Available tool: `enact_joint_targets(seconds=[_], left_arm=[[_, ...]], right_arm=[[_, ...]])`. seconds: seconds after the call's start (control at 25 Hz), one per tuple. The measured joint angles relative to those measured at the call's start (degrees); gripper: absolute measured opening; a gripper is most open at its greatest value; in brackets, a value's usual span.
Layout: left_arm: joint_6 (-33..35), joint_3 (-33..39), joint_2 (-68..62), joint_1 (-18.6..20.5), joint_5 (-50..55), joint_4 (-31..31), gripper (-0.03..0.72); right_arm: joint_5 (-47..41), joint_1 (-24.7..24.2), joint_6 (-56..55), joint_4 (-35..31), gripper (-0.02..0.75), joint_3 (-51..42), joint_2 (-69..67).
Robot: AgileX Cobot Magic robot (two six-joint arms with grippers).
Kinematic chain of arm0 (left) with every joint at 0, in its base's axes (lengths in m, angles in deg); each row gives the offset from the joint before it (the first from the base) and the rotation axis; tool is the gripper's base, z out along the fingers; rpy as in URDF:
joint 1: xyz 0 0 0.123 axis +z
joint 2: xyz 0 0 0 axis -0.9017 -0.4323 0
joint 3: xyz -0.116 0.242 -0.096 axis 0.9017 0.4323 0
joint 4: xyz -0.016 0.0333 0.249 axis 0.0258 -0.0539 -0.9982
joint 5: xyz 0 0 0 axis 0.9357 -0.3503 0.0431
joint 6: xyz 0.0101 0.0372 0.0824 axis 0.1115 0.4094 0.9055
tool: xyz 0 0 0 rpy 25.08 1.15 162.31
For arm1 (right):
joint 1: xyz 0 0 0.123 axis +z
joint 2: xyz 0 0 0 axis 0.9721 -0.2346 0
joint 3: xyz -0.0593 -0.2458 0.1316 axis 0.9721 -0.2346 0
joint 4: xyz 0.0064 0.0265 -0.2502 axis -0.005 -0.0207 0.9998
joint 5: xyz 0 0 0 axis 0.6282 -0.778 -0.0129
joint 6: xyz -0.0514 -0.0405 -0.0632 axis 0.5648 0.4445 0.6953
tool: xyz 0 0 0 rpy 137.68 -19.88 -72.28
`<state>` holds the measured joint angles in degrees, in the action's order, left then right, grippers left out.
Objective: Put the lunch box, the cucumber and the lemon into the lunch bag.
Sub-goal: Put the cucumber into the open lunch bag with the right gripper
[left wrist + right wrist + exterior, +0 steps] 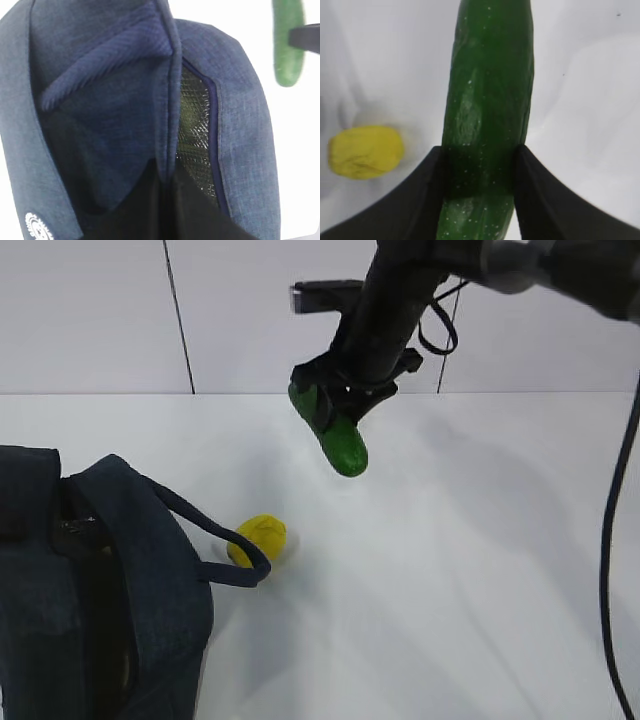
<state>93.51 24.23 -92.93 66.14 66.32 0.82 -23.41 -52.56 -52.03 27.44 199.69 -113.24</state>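
My right gripper (338, 408) is shut on the dark green cucumber (346, 447), holding it in the air above the table with its free end pointing down and forward. In the right wrist view the cucumber (490, 95) fills the gap between the black fingers of the right gripper (479, 152). The yellow lemon (260, 538) lies on the table beside the strap handle (215, 540) of the navy lunch bag (100, 620). My left gripper (167, 177) is shut on a fabric edge of the lunch bag (245, 100), beside the silvery lining (196, 130). The lunch box is in view.
The white table (450, 570) reaches back to a white panelled wall. A black cable (612, 540) hangs down at the right edge. A small round white logo (37, 227) shows on the bag's side.
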Motion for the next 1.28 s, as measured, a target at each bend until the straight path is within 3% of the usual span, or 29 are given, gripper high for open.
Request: enact_joint_targets(seconds=[0.28, 0.48, 0.84, 1.28], left_arm=[[0.3, 0.0, 0.0, 0.0, 0.0, 0.0, -0.006], [4.2, 0.0, 0.0, 0.0, 0.2, 2.2, -0.006], [9.9, 0.0, 0.0, 0.0, 1.7, 4.7, -0.006], [18.9, 0.0, 0.0, 0.0, 4.9, 9.5, -0.006]], right_arm=[[-0.6, 0.0, -2.2, -5.5, 0.321, 0.1, 8.8], [-0.8, 0.0, -2.5, -12.0, 0.321, -1.7, 13.9], [-0.9, 0.3, 3.8, -32.4, 0.32, -17.2, 21.0], [-0.8, 8.4, 5.1, -33.5, 0.319, -19.2, 23.0]])
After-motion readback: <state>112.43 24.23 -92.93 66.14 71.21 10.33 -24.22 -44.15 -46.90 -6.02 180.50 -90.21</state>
